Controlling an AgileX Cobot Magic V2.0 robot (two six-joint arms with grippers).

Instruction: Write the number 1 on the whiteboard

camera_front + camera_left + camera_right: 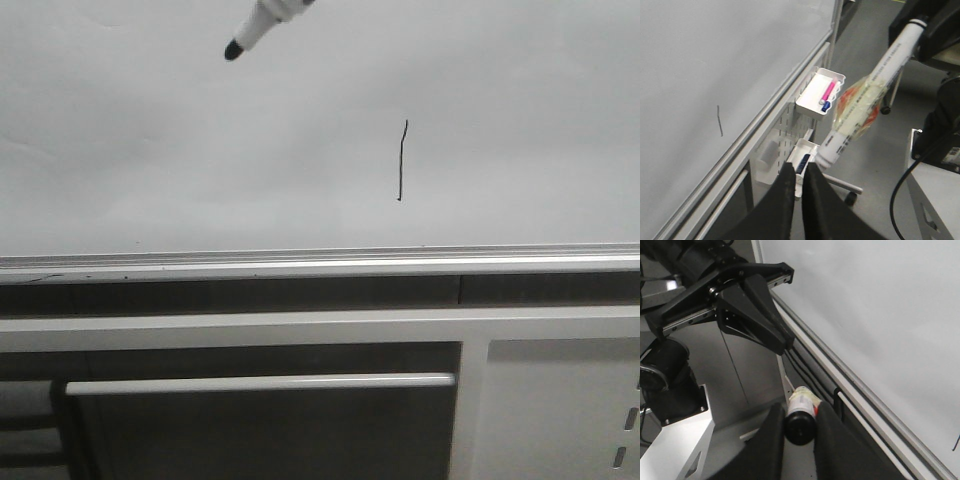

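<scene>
Gripping the white marker pen [801, 415], my right gripper [800, 440] pinches it. My left gripper [800, 190] is pressed together. A thin black stroke, the number 1 [401, 160], stands centre-right on the glossy grey-white whiteboard [150, 160].

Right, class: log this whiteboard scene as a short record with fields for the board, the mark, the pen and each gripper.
board: whiteboard, upright, silver rail along its bottom edge
mark: number 1, thin black near-vertical stroke
pen: marker, black tip off the board, up and left of the stroke
right gripper: shut on marker
left gripper: shut, holds nothing
</scene>
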